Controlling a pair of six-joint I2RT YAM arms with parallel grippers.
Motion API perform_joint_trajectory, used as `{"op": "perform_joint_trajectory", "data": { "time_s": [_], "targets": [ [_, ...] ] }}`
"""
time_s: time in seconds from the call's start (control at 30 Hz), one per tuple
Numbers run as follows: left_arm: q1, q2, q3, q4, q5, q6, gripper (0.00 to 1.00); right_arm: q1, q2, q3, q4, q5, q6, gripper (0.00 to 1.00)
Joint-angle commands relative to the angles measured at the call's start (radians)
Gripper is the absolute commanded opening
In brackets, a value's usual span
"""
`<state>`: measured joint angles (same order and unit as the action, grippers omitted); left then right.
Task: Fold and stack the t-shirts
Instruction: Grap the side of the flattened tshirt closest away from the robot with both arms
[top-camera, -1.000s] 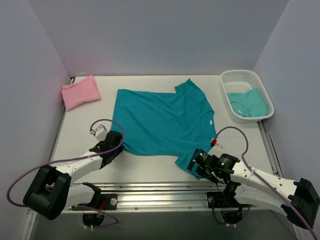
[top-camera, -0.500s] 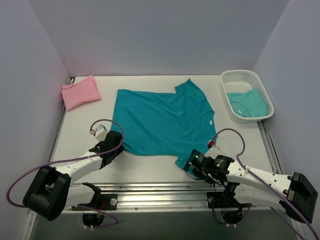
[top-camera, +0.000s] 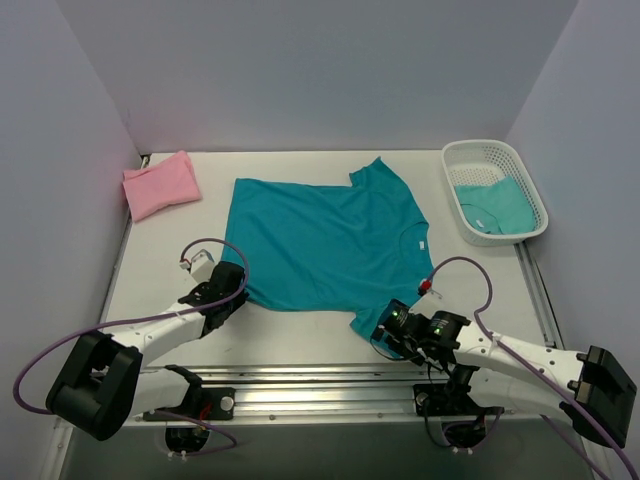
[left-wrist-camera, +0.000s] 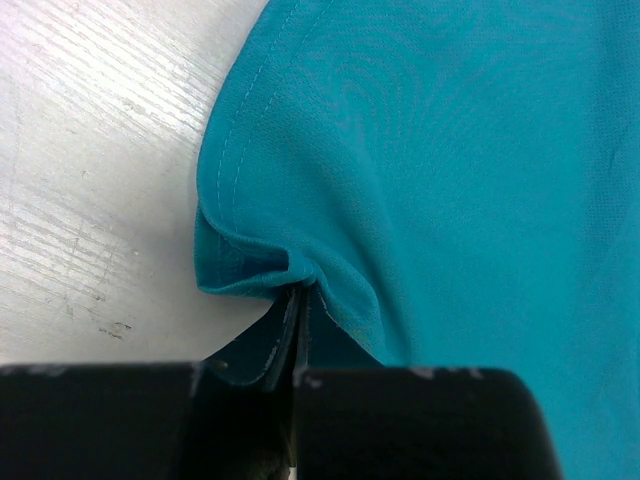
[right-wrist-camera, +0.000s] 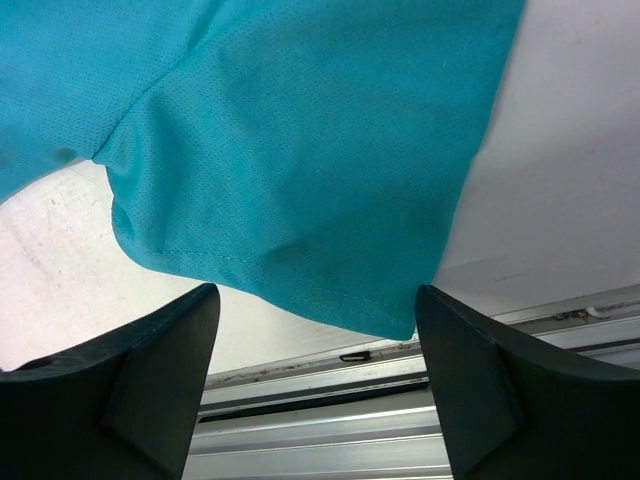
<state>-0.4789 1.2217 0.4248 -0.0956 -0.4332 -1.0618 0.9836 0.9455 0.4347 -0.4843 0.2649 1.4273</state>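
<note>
- Left gripper (top-camera: 238, 289) is clamped on the near left hem corner of the flat teal t-shirt (top-camera: 325, 240). In the left wrist view its jaws meet on a bunched fold of stitched hem, which puckers up just ahead of the gripper (left-wrist-camera: 297, 302).
- Right gripper (top-camera: 383, 334) is spread wide, one finger on each side of the near sleeve (right-wrist-camera: 300, 170) of the same shirt. The sleeve's hemmed edge lies in the gap between them; whether either finger touches the cloth cannot be told.
- White table (top-camera: 160, 262) carries everything, with a metal rail (top-camera: 320, 385) along its near edge.
- Flat teal t-shirt lies open in the middle of the table, its collar towards the right and its bottom hem towards the left.
- White mesh basket (top-camera: 497, 150) sits at the far right corner, well apart from the spread shirt.
- Crumpled teal t-shirt (top-camera: 498, 206) lies inside the basket.
- Folded pink t-shirt (top-camera: 160, 184) rests at the far left corner.
- Small white neck label (top-camera: 424, 245) shows at the spread shirt's collar.
</note>
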Motion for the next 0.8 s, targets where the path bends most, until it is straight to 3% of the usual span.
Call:
{"op": "perform_joint_trajectory", "data": {
  "time_s": [0.0, 0.23, 0.53, 0.77],
  "targets": [
    [-0.004, 0.001, 0.009, 0.023, -0.006, 0.01, 0.02, 0.006, -0.014, -0.007, -0.059, 0.069, 0.033, 0.72],
    [-0.006, -0.008, 0.008, 0.016, -0.009, 0.011, 0.02, 0.007, 0.027, -0.002, -0.045, 0.042, 0.024, 0.71],
    [-0.006, -0.008, 0.003, 0.02, -0.013, 0.013, 0.02, 0.027, 0.019, 0.056, -0.177, 0.016, 0.024, 0.7],
    [-0.006, 0.019, 0.006, 0.042, -0.003, 0.016, 0.02, 0.027, 0.062, 0.036, -0.1, 0.002, 0.03, 0.65]
  ]
}}
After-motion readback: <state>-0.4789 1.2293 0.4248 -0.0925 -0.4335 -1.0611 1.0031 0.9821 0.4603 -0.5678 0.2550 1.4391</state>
